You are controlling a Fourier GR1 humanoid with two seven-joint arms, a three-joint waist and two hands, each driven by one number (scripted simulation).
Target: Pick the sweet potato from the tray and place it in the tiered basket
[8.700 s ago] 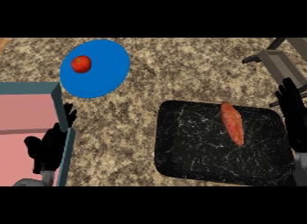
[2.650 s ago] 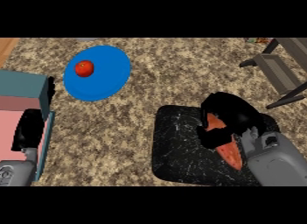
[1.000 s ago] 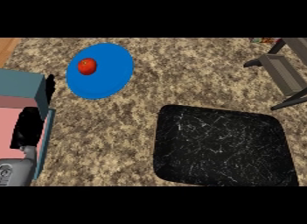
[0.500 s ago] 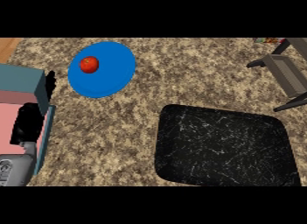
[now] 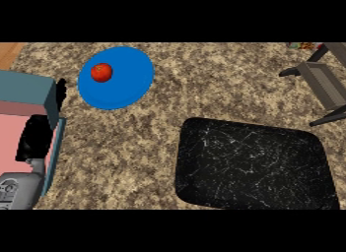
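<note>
The black tray (image 5: 252, 170) lies on the counter at the lower right with nothing on it. No sweet potato shows anywhere in the view. Part of the grey tiered basket (image 5: 328, 81) stands at the upper right edge. My left hand (image 5: 39, 138) rests at the left edge, fingers up and relaxed, holding nothing. My right hand is out of the view.
A blue plate (image 5: 117, 76) with a red tomato (image 5: 101, 72) lies at the upper left. A teal and pink box (image 5: 12, 115) sits at the left edge beside my left hand. Speckled counter top spreads between plate and tray.
The right hand was on the sweet potato at the tray and has left the view with it. The view has shifted slightly. My left hand has moved up and to the left in the view.
</note>
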